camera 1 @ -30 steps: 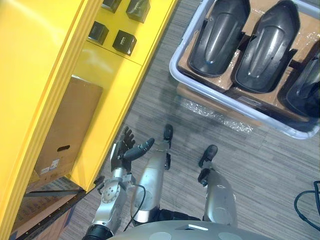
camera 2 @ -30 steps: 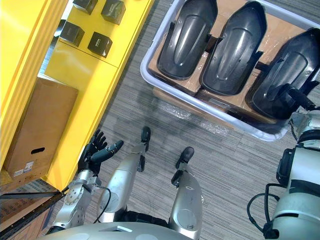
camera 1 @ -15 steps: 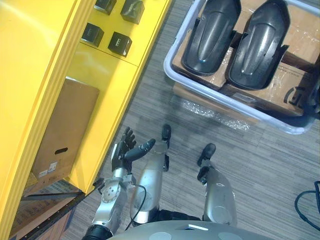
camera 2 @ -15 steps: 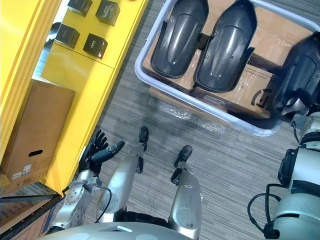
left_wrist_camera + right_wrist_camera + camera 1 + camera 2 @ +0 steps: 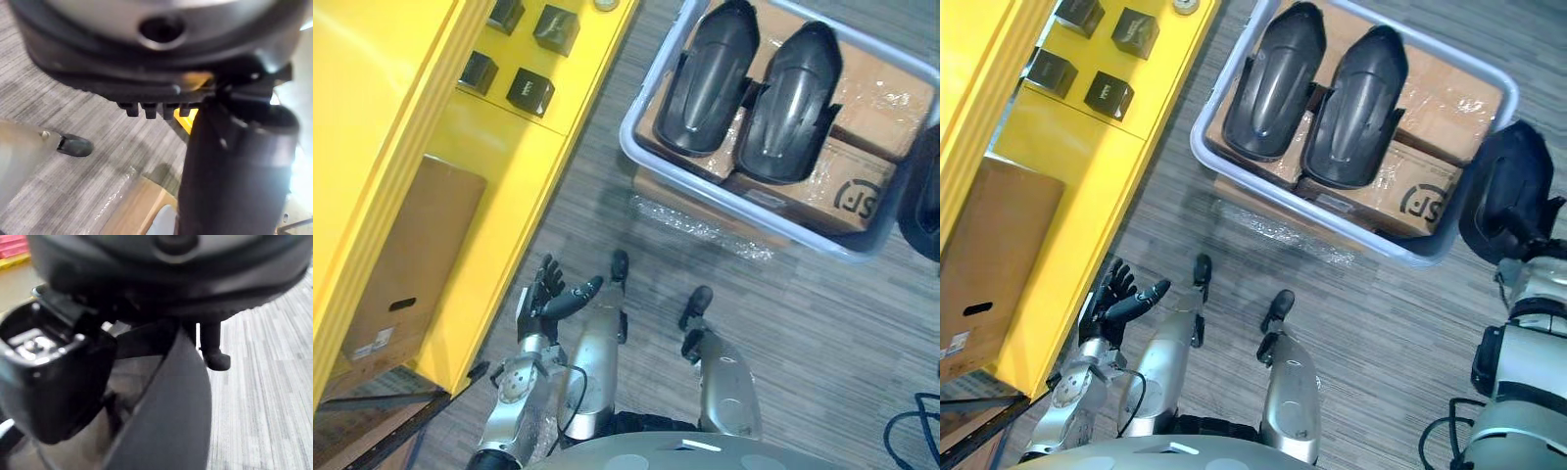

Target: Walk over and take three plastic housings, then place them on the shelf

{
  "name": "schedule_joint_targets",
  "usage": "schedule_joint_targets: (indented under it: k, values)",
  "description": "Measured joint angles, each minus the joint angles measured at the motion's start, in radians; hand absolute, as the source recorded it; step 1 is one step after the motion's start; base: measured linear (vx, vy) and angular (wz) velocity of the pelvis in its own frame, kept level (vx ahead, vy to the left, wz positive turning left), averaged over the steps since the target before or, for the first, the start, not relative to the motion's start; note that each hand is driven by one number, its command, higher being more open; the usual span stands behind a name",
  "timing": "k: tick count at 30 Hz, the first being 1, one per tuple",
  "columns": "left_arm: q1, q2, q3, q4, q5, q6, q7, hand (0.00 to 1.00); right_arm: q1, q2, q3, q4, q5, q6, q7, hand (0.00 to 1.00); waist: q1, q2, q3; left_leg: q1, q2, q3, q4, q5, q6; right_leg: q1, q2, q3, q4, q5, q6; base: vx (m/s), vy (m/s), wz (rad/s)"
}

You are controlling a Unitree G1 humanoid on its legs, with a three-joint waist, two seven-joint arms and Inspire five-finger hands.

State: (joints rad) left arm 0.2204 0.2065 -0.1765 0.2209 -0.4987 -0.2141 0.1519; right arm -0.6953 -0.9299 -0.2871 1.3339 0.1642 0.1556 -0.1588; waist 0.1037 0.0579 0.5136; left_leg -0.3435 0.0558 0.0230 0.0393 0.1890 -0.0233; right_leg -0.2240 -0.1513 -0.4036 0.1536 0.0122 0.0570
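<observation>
Housing (image 5: 1513, 186) had come out of the bin (image 5: 1312, 211), clasped by the right hand (image 5: 54, 382) at the right edge; two remained inside, still to collect. Left hand (image 5: 1116, 299) hung open, lower left.

The floor (image 5: 822, 323) is noted as grey and finely striped. A pale grey tub (image 5: 1200, 149) is seen over it, apart from the front edge of the yellow shelf (image 5: 499, 157). The tub is lined with brown cartons (image 5: 1445, 103), taped and film-wrapped. A strip of crinkled clear film (image 5: 705, 220) is noted on the floor just beside the tub's near edge. Four small black boxes (image 5: 530, 91) are set in two pairs on the shelf, each apart from the others. A tall brown carton (image 5: 411, 264), with a hand slot and a white label, is stood on a lower level.
</observation>
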Motion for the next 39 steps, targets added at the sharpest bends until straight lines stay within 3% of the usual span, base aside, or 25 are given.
schedule_joint_targets:
  k: [7,14,18,23,27,29,32,39]
  values:
    - [0.06,0.0,0.049,-0.125,0.038,0.003,-0.004,1.0,0.159,0.038,-0.069,-0.234,-0.043,-0.041,-0.175,0.0,-0.013,-0.028,-0.007,0.109,-0.005,0.027,-0.078,0.014,0.003,0.077,0.003,0.022,-0.042,0.006,0.013,0.04,-0.012,-0.07]
    - [0.055,-0.004,0.096,-0.153,0.044,0.004,0.007,1.0,0.301,0.151,-0.099,-0.577,-0.157,-0.055,-0.352,0.0,-0.05,-0.079,-0.12,0.17,-0.014,0.043,-0.124,0.011,0.004,0.14,0.005,0.026,-0.106,0.018,0.024,0.11,-0.025,-0.03]
    - [0.017,-0.017,0.124,-0.16,0.074,0.027,-0.002,1.0,0.365,0.224,-0.1,-0.792,-0.223,-0.052,-0.378,0.0,-0.053,-0.084,-0.181,0.214,-0.014,0.058,-0.128,-0.011,0.0,0.187,0.005,0.029,-0.127,0.018,0.025,0.09,-0.028,-0.07]
    - [-0.03,-0.047,0.153,-0.222,-0.03,0.12,-0.069,1.0,0.414,0.317,-0.095,-1.011,-0.361,-0.017,-0.38,0.0,-0.057,-0.08,-0.258,0.257,-0.013,0.081,-0.128,-0.039,-0.001,0.226,0.0,0.037,-0.141,0.017,0.025,0.05,-0.007,-0.12]
    - [-0.065,-0.052,0.155,-0.232,-0.217,0.25,-0.153,1.0,0.416,0.36,-0.08,-1.108,-0.48,-0.01,-0.379,0.0,-0.066,-0.076,-0.301,0.293,-0.012,0.112,-0.128,-0.06,-0.005,0.256,-0.005,0.038,-0.141,0.017,0.026,0.02,0.013,-0.08]
    - [-0.074,-0.051,0.148,-0.231,-0.287,0.31,-0.179,1.0,0.415,0.36,-0.053,-1.132,-0.535,-0.032,-0.378,0.0,-0.073,-0.073,-0.316,0.305,-0.012,0.127,-0.128,-0.062,-0.003,0.265,-0.007,0.04,-0.141,0.018,0.026,0.01,0.018,-0.08]
    - [-0.117,-0.042,0.123,-0.188,-0.427,0.41,-0.227,1.0,0.402,0.36,0.004,-1.156,-0.585,-0.135,-0.376,0.0,-0.081,-0.064,-0.342,0.327,-0.011,0.143,-0.128,-0.066,-0.003,0.279,-0.008,0.048,-0.141,0.018,0.027,-0.02,0.014,-0.1]
    - [-0.264,-0.032,0.049,-0.151,-0.527,0.454,-0.297,1.0,0.367,0.359,0.137,-1.246,-0.59,-0.347,-0.372,0.0,-0.085,-0.036,-0.381,0.342,-0.008,0.166,-0.128,-0.058,-0.006,0.291,-0.008,0.05,-0.145,0.022,0.033,-0.02,0.003,-0.02]
